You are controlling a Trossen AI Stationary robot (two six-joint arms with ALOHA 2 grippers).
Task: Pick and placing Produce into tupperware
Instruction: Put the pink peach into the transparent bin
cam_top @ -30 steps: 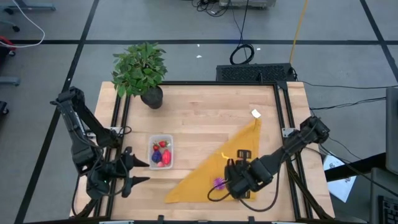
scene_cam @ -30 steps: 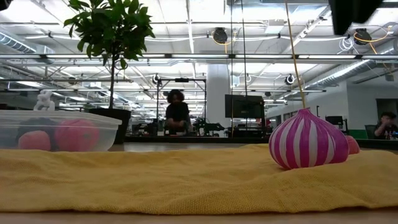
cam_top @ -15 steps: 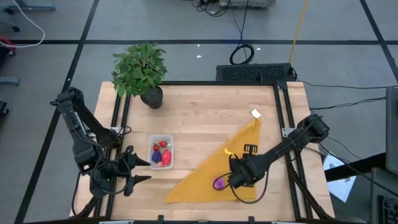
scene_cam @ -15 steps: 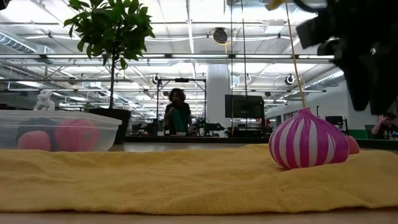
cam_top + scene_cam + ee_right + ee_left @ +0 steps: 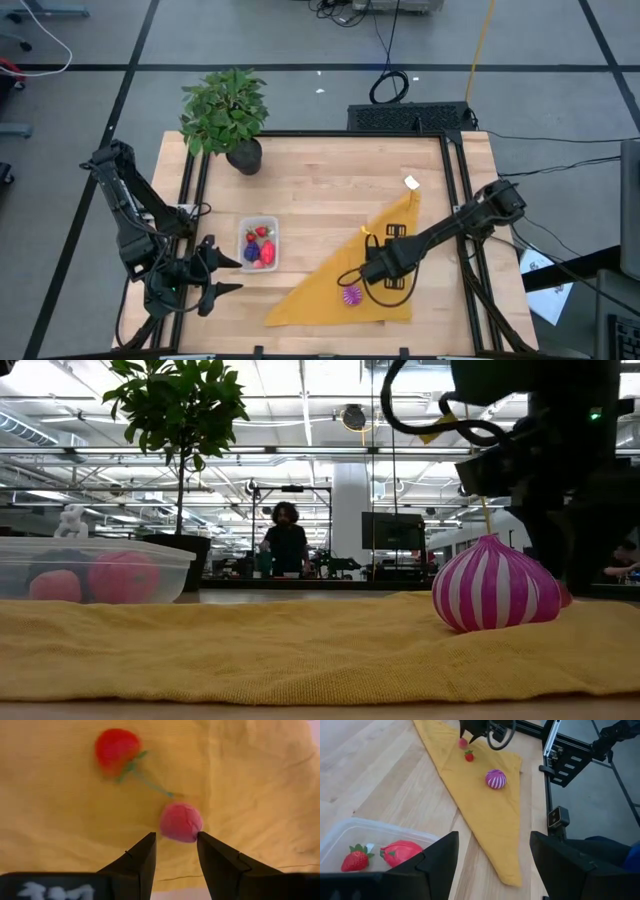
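The clear tupperware [image 5: 259, 243] stands left of centre and holds a strawberry [image 5: 354, 861], a pink-red fruit [image 5: 400, 852] and a purple piece. On the yellow cloth [image 5: 330, 285] lie a purple-and-white striped bulb [image 5: 351, 296], a small red fruit with a green stalk [image 5: 117, 747] and a small pink ball [image 5: 181, 822]. My right gripper [image 5: 176, 842] points down over the cloth. It is narrowly open, and the pink ball lies just beyond the gap between its fingertips. My left gripper [image 5: 492, 857] waits open at the table's near left corner.
A potted plant [image 5: 228, 115] stands at the far left corner. A small white tag [image 5: 411, 183] lies by the cloth's far tip. Black frame rails [image 5: 455, 190] run along the table's left and right sides. People [image 5: 285, 540] are in the room beyond.
My right gripper has come down toward the cloth and gone from beside the striped bulb toward the table's far edge, tipping more steeply downward. It now hangs over the pink ball. The produce and the cloth have stayed where they were.
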